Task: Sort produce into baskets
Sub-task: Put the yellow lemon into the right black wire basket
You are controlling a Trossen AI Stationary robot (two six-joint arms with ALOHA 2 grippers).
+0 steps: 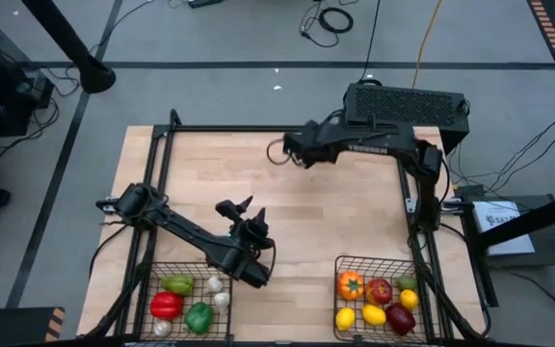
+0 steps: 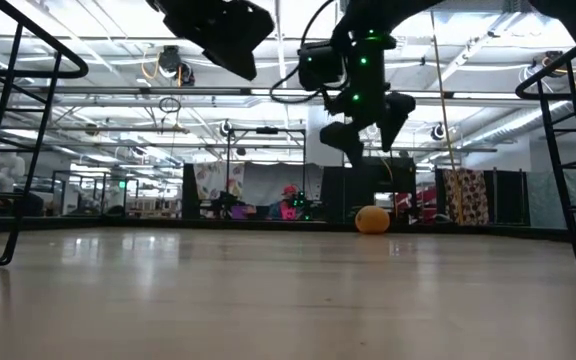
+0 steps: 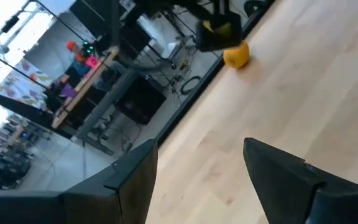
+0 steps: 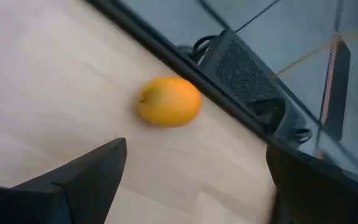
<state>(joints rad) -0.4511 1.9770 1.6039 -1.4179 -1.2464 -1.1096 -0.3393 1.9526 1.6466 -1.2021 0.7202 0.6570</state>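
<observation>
The right gripper (image 1: 325, 141), jaws wide open, hovers over the round orange toy fruit (image 4: 169, 101) near the wooden bench (image 1: 335, 217) edge. A nudge could roll it off. The left gripper (image 1: 244, 214) is open, empty.

Both arms matte black, jointed tubular links. Right arm (image 1: 374, 146) carries white lettering along its link; green indicator lights near wrist. Left arm (image 1: 196, 236) trails thin black cables.

We see two baskets at the table's (image 1: 297, 222) near edge, the left basket (image 1: 189, 299) and the right basket (image 1: 379, 297), each holding produce. One orange (image 4: 169, 101) lies alone by the far edge, under the right claw (image 1: 277, 151).
</observation>
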